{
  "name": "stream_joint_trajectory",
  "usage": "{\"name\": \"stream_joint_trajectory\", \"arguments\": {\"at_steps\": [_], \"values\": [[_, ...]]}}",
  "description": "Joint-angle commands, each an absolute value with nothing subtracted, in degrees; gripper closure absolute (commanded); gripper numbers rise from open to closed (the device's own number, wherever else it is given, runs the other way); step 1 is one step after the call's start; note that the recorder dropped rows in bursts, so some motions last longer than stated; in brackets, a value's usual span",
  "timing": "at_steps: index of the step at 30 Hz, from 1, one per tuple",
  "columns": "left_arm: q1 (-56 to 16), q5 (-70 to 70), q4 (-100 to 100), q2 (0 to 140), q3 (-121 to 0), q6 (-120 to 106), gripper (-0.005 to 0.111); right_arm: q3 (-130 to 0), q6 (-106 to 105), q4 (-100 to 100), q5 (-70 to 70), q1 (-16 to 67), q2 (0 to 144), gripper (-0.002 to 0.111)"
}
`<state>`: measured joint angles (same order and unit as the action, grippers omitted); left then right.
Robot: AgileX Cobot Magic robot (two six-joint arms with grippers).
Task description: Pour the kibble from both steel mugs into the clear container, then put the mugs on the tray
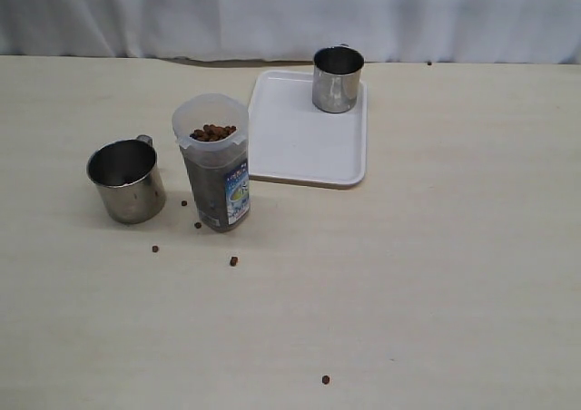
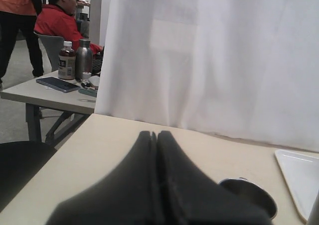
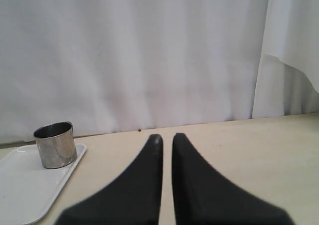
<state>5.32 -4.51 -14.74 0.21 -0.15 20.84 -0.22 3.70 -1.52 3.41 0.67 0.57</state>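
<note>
The clear container (image 1: 214, 161) stands left of the tray, with kibble (image 1: 213, 132) in it well below its rim. One steel mug (image 1: 127, 180) stands empty on the table to the container's left; its rim (image 2: 249, 192) shows beside my left gripper (image 2: 156, 134), which is shut with nothing in it. The other steel mug (image 1: 338, 79) stands upright on the far right corner of the white tray (image 1: 309, 142). It also appears in the right wrist view (image 3: 55, 145), on the tray (image 3: 30, 185). My right gripper (image 3: 167, 138) is narrowly open and empty, well away from it. Neither gripper shows in the exterior view.
Loose pellets lie on the table near the container (image 1: 197, 225), in front of it (image 1: 233, 260), and near the front edge (image 1: 326, 379). A white curtain (image 1: 290, 11) closes off the far edge. Beyond the table's left side stands another desk with bottles (image 2: 75, 60).
</note>
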Motion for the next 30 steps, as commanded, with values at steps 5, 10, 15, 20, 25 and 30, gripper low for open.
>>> {"name": "stream_joint_trajectory", "arguments": {"at_steps": [5, 10, 15, 20, 25, 30], "values": [[5.3, -4.1, -14.4, 0.0, 0.0, 21.0, 0.107, 0.0, 6.4, -3.9, 5.1, 0.3, 0.8, 0.103], [5.3, -4.0, -14.7, 0.0, 0.0, 21.0, 0.107, 0.0, 6.4, -3.9, 5.5, 0.3, 0.8, 0.103], [5.3, -4.0, -14.7, 0.0, 0.0, 21.0, 0.107, 0.0, 6.8, -1.4, 5.5, 0.3, 0.8, 0.103], [5.3, -4.0, -14.7, 0.0, 0.0, 21.0, 0.107, 0.0, 6.8, 2.4, 5.5, 0.3, 0.8, 0.103], [5.3, -4.0, -14.7, 0.0, 0.0, 21.0, 0.107, 0.0, 6.8, 2.4, 5.5, 0.3, 0.8, 0.103], [5.3, -4.0, -16.1, 0.0, 0.0, 20.6, 0.107, 0.0, 6.8, 2.4, 5.5, 0.3, 0.8, 0.103]]}}
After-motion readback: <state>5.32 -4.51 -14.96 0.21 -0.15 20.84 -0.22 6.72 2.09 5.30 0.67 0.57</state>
